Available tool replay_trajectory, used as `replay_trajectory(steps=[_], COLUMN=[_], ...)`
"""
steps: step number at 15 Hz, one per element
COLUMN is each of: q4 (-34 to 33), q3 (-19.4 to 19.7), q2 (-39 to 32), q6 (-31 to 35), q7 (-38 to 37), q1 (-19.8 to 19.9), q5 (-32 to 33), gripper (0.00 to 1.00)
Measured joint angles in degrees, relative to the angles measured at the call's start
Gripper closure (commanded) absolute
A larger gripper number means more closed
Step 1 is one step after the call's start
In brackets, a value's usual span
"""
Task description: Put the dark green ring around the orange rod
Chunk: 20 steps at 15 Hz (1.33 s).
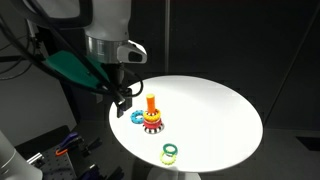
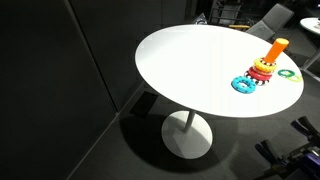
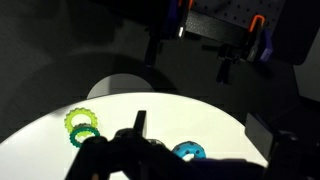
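**Looks like a robotics lab to me**

Dark room, black walls, and a plain round white table (image 1: 220,110) on a pedestal foot (image 2: 188,138). Far beyond the jaws of the gripper (image 3: 140,130), a black perforated mounting plate lies flat; office chairs (image 2: 272,18) sit behind the table.

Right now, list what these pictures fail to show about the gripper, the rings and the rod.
- Gripper: small and dark in an exterior view, a black silhouette in the wrist view; open, but no finer detail shows.
- Dark green ring: tiny in an exterior view, crowding the lighter green ring; stacked or beside, cannot tell.
- Orange rod: not made out in the wrist view, probably behind the gripper's silhouette.
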State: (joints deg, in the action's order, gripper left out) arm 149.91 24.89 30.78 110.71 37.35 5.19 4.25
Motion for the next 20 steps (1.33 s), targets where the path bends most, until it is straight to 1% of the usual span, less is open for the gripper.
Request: replay_trajectory(steps=[2, 4, 10, 14, 20], q4=[0.21, 0.36, -0.75, -3.74, -8.14], q3=[-1.09, -2.1, -4.06, -4.68, -6.44], q2=[-0.9, -3.08, -13.95, -21.2, -29.45], q6=[2.52, 6.56, 18.49, 23.17, 28.61], q7=[-0.23, -1.13, -2.4, -2.54, -4.84], q1=[0.48, 0.51, 0.52, 1.05, 3.45], q5=[-0.05, -0.3, -2.03, -3.16, -3.23], gripper=[0.0, 0.0, 0.0, 0.0, 0.0])
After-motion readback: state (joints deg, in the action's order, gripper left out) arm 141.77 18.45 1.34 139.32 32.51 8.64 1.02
